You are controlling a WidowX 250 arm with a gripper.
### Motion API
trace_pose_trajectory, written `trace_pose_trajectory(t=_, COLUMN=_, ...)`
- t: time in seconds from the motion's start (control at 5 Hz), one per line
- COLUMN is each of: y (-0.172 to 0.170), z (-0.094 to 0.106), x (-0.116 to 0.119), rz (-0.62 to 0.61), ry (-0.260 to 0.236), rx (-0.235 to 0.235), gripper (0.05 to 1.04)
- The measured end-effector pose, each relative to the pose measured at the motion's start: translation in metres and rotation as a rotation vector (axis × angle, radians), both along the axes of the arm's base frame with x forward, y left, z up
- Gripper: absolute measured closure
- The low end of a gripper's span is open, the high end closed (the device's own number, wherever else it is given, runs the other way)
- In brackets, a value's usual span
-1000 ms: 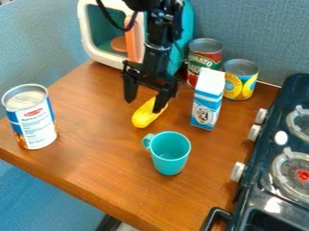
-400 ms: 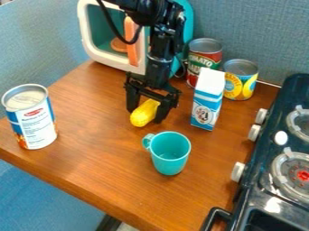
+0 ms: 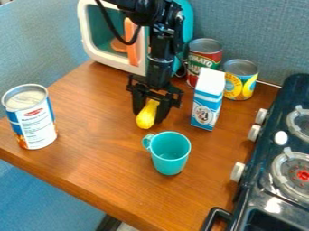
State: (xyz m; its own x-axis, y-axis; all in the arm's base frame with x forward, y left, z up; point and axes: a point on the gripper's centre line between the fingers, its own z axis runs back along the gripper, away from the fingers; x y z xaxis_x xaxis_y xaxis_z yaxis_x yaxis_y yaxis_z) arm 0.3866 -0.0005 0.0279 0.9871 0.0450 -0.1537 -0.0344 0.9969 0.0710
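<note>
Holding the yellow toy point(image 3: 147, 119) between its two fingers, the black end effector point(image 3: 150, 120) is hanging downward over the middle of the wooden bench point(image 3: 91, 167). The fingers are standing narrow, one on either side of the toy, whose rounded lower end is showing below and between them. The teal mug point(image 3: 170, 155) is standing upright just in front of the toy, its handle pointing toward the upper left. To the right of the end effector, the blue-and-white carton point(image 3: 207, 101) is standing upright; behind it are standing the red-labelled can point(image 3: 204, 58) and, farther right, the yellow-labelled can point(image 3: 241, 81). The large can point(image 3: 37, 122), bearing a white-and-blue label, is standing well apart, near the bench's left edge. Behind the arm, the white-and-teal toy microwave point(image 3: 118, 62) is showing its orange handle point(image 3: 131, 40). The dark stove point(image 3: 256, 158) is occupying the right side of the view, with pale knobs lining its left side and burners on its top. Grey-blue partition walls point(image 3: 259, 31) are rising behind the bench.
</note>
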Motion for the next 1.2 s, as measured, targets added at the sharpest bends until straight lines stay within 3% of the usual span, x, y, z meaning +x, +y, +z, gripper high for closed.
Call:
trace_pose_trajectory(t=0.4, y=0.008, z=-0.001, x=-0.005, rz=0.033, ry=0.01, rx=-0.022, gripper=0.391)
trace_pose_trajectory(t=0.6, y=0.033, z=0.028, x=-0.01, rz=0.083, ry=-0.052, rx=-0.029, gripper=0.391)
trace_pose_trajectory(t=0.8, y=0.066, z=0.066, x=-0.015, rz=0.048, ry=-0.107, rx=-0.014, gripper=0.391)
trace_pose_trajectory(t=1.0, y=0.098, z=0.086, x=-0.015, rz=-0.018, ry=-0.087, rx=-0.019, gripper=0.391)
trace_pose_trajectory(t=1.2, y=0.128, z=0.053, x=-0.013, rz=-0.018, ry=0.034, rx=-0.026, gripper=0.391)
